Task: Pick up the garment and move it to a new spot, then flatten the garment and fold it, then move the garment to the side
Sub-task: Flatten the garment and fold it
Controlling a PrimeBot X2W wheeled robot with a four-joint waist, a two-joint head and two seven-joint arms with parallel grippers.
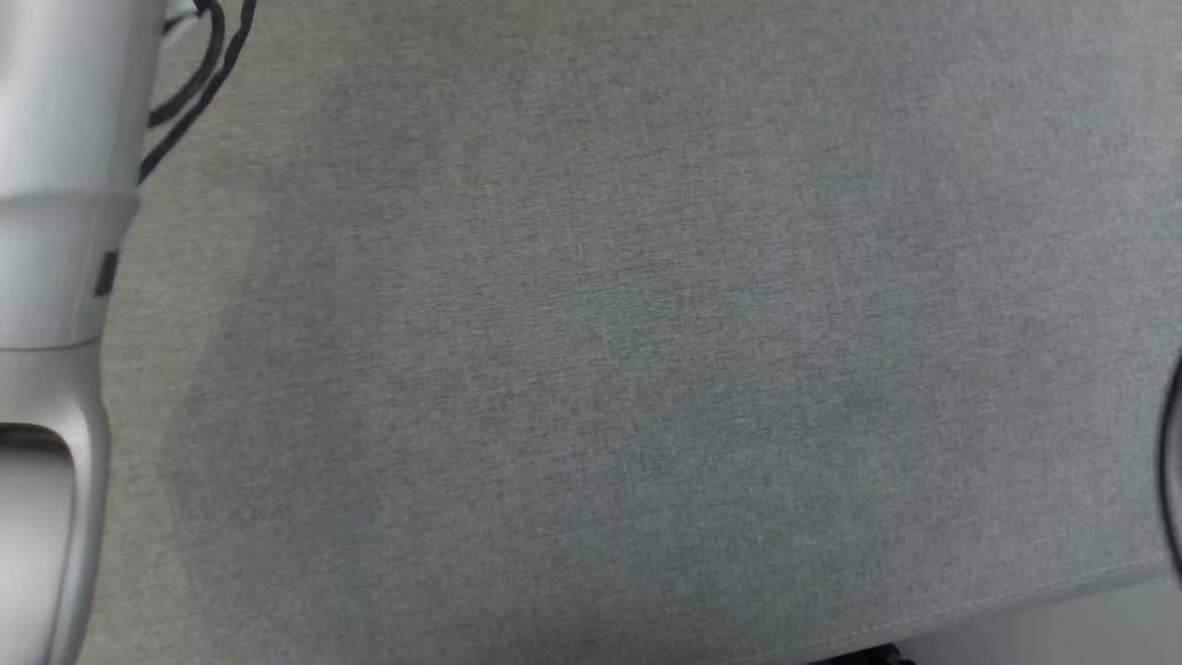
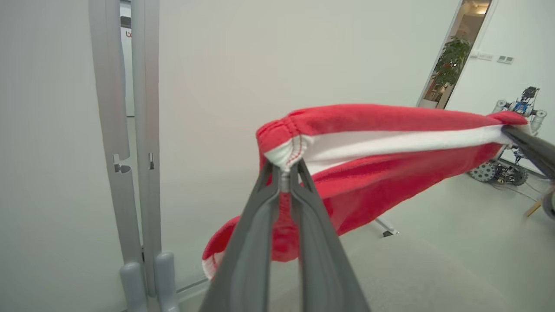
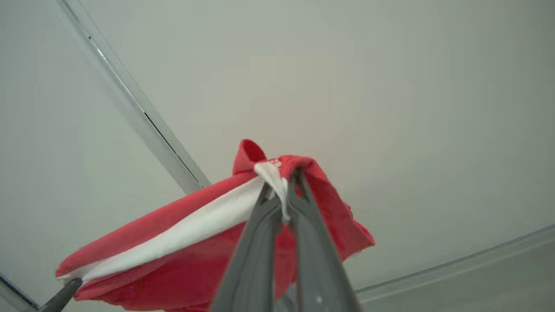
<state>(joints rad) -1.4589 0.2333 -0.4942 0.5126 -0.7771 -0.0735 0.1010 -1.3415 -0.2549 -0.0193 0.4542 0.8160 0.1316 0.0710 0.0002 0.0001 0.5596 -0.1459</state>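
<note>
Left wrist view: left gripper (image 2: 285,170) is pinching one end of the red-and-white garment (image 2: 390,182), right gripper (image 3: 282,190) clamped on the other, stretched midair between them, so looks like the carry step, next needs lowering onto the grey table (image 1: 646,369).

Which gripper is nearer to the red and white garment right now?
Neither, a tie: the left gripper is shut on one end of the garment, the right gripper on the opposite end, both at its white band.
</note>
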